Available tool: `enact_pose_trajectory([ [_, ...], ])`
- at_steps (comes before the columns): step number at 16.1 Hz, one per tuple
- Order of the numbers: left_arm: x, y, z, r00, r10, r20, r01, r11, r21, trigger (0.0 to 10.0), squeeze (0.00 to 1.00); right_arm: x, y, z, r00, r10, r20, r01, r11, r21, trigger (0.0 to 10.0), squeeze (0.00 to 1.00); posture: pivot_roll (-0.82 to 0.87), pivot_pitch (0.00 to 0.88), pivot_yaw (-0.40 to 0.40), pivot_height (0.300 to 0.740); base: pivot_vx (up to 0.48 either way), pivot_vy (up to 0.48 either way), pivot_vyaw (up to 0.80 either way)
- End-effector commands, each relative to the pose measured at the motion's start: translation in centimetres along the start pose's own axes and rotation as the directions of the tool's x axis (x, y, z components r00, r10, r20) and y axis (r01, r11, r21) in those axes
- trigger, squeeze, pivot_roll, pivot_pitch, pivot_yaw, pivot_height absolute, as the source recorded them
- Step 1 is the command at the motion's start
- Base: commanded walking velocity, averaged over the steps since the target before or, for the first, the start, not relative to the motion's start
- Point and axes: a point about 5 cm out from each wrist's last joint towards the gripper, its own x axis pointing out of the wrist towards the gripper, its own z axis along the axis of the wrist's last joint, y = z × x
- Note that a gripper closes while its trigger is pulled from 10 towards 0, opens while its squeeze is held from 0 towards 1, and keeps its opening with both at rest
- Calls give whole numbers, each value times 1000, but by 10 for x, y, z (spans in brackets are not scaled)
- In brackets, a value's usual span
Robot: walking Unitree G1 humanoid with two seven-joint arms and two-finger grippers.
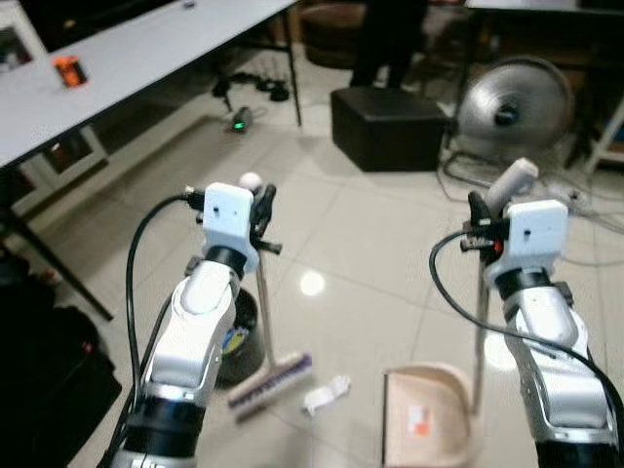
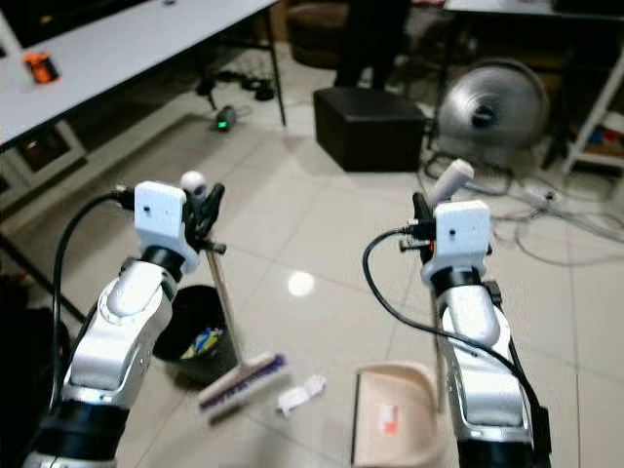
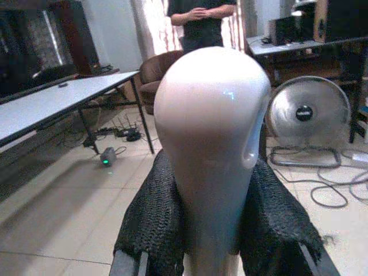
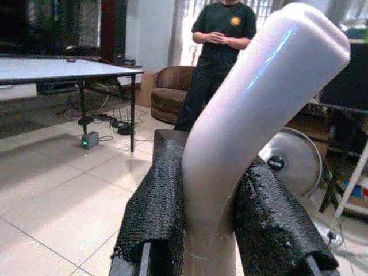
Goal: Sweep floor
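Far left there's one long white table (image 1: 146, 49) with a small orange thing (image 1: 69, 70) on it, too blurry to say what it is, no readable writing on it. The left gripper (image 1: 261, 216) has its two black fingers pinched onto the rounded top of the broom (image 1: 269, 378), one broom, handle upright, bristle head down on the tile just beside a black bin (image 1: 239, 341) that's half hidden behind the left arm; there's something colourful inside the bin but I can't make it out. One crumpled white scrap (image 1: 326, 393) lies on the floor between the broom head and the dustpan (image 1: 429, 419). The pan is beige, sits flat on the floor, has an orange-and-white label inside that I can't read, and its front edge is cut off by the frame. The right gripper (image 1: 480, 216) has its fingers clamped on the bent top of the dustpan's tall handle. Behind: one black box (image 1: 388, 127), one floor fan (image 1: 514, 107), and a person (image 4: 221, 52) in a dark shirt with a small yellow logo, illegible, hands clasped.
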Motion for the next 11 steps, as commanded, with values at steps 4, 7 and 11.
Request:
enact_pose_trajectory([
  [4, 4, 6, 3, 1000, 8, 6, -8, 1000, 28, 10000, 0, 9, 7, 8, 998, 9, 61, -8, 1000, -23, 10000, 0, -29, 0, 85, 740, 360, 0, 0],
  [7, 5, -1, -3, 1000, -12, -6, 12, 1000, 1, 10000, 0, 16, 8, 5, 996, 14, 93, -12, 999, -30, 10000, 0, -16, 12, 87, 740, 0, 0, 0],
  [11, 10, -5, -9, 1000, 4, 5, -4, 1000, 3, 10000, 0, 29, 6, -5, 993, 10, 119, -4, 999, -53, 10000, 0, 10, 78, 103, 740, 0, 0, 0],
])
